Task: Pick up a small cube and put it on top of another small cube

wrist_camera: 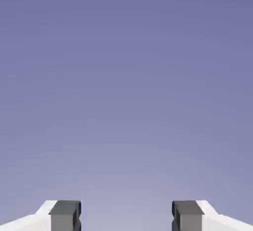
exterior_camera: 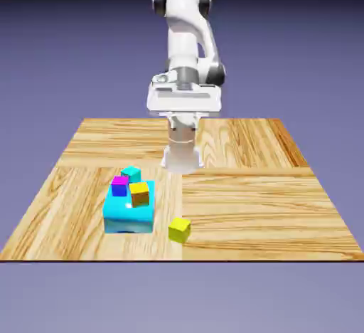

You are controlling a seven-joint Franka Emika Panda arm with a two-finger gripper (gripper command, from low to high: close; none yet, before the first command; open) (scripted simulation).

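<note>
The small yellow cube point(exterior_camera: 179, 229) lies on the wooden table point(exterior_camera: 242, 196) near its front edge, just to the exterior view's right of a big cyan block point(exterior_camera: 129, 212). An orange small cube point(exterior_camera: 140, 193) sits on top of that block. My gripper point(exterior_camera: 183, 102) hangs high above the table's far part, well away from both cubes. In the hand view the gripper point(wrist_camera: 126, 216) is open, with its grey fingertips point(wrist_camera: 65, 215) wide apart and only the blue-violet backdrop between them. No cube shows in the hand view.
A magenta small cube point(exterior_camera: 119, 185) also rests on the cyan block, behind the orange one, and a teal small cube stands on the table behind the block. The robot's base point(exterior_camera: 182, 155) stands at the table's far middle.
</note>
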